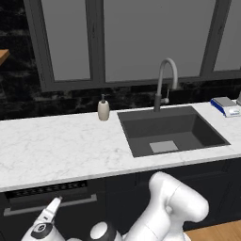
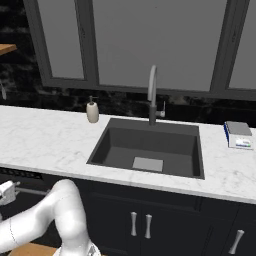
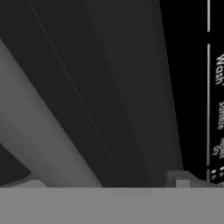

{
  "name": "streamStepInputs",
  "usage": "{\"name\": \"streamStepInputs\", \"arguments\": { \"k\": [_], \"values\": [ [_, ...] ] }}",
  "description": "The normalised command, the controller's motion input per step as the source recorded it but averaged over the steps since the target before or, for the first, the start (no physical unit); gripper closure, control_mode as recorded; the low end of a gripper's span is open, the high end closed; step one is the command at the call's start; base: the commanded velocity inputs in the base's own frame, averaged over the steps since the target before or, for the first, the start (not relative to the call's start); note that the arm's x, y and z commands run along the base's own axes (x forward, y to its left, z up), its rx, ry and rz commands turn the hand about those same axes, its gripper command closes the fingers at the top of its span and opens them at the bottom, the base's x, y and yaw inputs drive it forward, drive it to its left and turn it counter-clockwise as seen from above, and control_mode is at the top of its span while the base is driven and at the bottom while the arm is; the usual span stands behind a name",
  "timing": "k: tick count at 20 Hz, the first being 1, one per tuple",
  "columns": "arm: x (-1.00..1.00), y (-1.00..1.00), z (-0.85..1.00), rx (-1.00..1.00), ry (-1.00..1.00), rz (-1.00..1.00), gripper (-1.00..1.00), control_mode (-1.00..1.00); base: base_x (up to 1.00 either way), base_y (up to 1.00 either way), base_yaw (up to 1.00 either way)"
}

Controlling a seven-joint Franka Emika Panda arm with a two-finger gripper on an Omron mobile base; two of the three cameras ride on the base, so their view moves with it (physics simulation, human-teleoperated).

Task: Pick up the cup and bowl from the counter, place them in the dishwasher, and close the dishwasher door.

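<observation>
Gripper (image 1: pixel 52 207) presses low against the dishwasher door (image 1: pixel 47 200) by its grey handle (image 3: pixel 39 144), jaw opening impossible to tell, counter (image 1: pixel 61 146) bare of cup and bowl, so a steady square push should seat it.

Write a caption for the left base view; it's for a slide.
Gripper at the closed dishwasher door's handle under the marble counter.

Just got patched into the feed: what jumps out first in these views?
The dark sink sunk in the white marble counter, with a soap dispenser at its back left corner. Below, the arm reaches down to the dishwasher door's grey bar handle, which looms close in the hand view.
</observation>
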Motion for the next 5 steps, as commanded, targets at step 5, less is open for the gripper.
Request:
{"name": "streamStepInputs", "arguments": {
  "k": [5],
  "values": [
    [0.46, -0.23, -0.25, 0.00, -0.12, -0.02, -1.00, -1.00, 0.00, 0.00, 0.00]
  ]
}}
